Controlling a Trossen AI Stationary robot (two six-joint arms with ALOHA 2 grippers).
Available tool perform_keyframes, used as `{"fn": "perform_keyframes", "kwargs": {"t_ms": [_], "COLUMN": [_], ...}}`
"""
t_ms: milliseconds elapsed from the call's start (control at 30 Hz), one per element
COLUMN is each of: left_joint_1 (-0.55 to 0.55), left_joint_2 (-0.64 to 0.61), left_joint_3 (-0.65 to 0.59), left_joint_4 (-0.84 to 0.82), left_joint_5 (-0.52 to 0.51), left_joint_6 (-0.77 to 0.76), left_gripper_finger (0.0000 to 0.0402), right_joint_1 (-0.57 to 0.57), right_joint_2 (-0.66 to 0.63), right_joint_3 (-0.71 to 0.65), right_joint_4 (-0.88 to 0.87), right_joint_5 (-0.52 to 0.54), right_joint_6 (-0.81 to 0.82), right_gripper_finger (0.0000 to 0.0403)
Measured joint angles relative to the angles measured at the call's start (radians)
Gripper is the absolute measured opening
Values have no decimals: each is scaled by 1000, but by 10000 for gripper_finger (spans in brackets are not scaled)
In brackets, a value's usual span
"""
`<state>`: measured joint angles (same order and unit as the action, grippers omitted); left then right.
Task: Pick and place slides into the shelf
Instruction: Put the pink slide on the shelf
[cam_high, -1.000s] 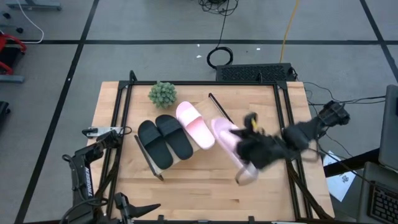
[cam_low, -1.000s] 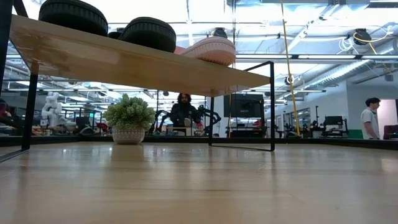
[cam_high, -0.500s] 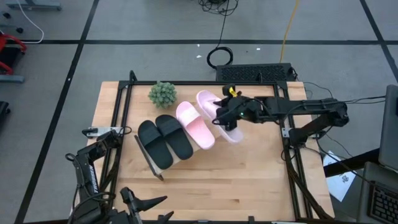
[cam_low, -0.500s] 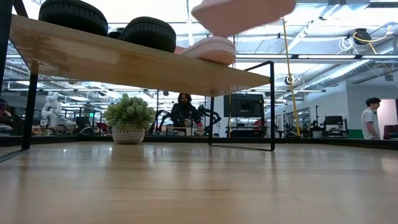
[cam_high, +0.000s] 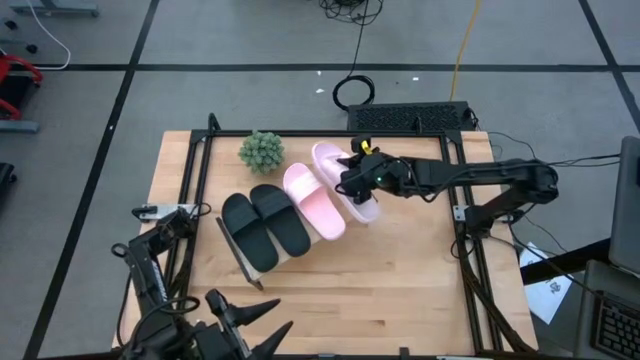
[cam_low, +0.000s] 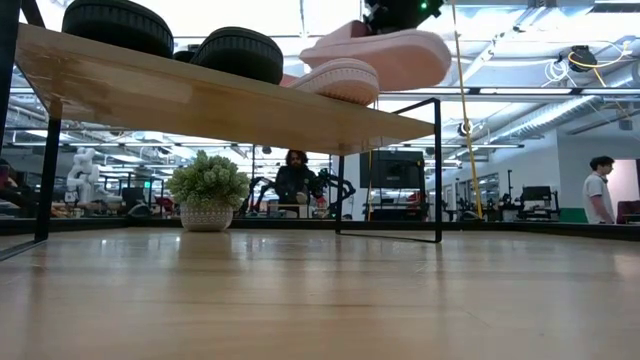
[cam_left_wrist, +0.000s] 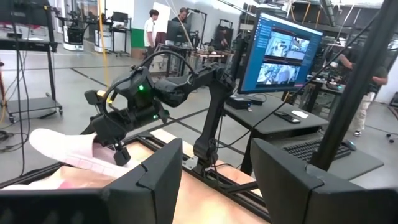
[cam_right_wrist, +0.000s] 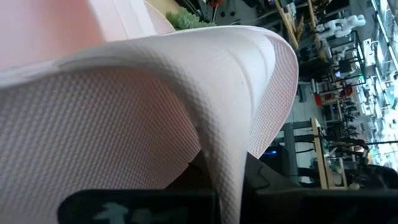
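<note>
This is a robotics lab, a large open hall. Beyond the right tool (cam_left_wrist: 118, 134) stands a monitor (cam_left_wrist: 280, 53) showing camera feeds, with a keyboard (cam_left_wrist: 320, 149) on a desk beside it. Farther behind the tool, people (cam_left_wrist: 149, 31) stand among equipment racks. Past the counter (cam_low: 320, 290), more robot arms (cam_low: 335, 190), overhead ducting and a seated person (cam_low: 295, 180) show. Taped lines cross the grey floor (cam_high: 100, 90).

Black pair (cam_high: 265, 228) and pink slide (cam_high: 313, 200) on shelf (cam_low: 200, 100); second pink slide (cam_high: 340, 180) raised, tilted, above shelf end.
</note>
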<state>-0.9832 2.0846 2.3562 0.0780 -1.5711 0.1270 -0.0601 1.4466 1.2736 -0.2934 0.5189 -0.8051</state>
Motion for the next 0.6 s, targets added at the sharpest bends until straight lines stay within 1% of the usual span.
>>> {"fn": "perform_keyframes", "kwargs": {"t_ms": [67, 200, 367, 600], "left_joint_1": [3, 3, 2, 2], "left_joint_2": [0, 0, 0, 0], "left_joint_3": [0, 0, 0, 0], "left_joint_4": [0, 1, 0, 1], "left_joint_5": [0, 0, 0, 0], "left_joint_6": [0, 0, -6, 3], "left_gripper_finger": [191, 191, 191, 191], "right_joint_1": [0, -5, -6, -6], "right_joint_2": [15, 62, 106, 108], "right_joint_3": [0, 0, 0, 0], "right_joint_4": [33, 35, 35, 39], "right_joint_5": [3, 8, 94, 111], "right_joint_6": [-16, -26, -51, -55], "right_gripper_finger": [0, 0, 0, 0]}}
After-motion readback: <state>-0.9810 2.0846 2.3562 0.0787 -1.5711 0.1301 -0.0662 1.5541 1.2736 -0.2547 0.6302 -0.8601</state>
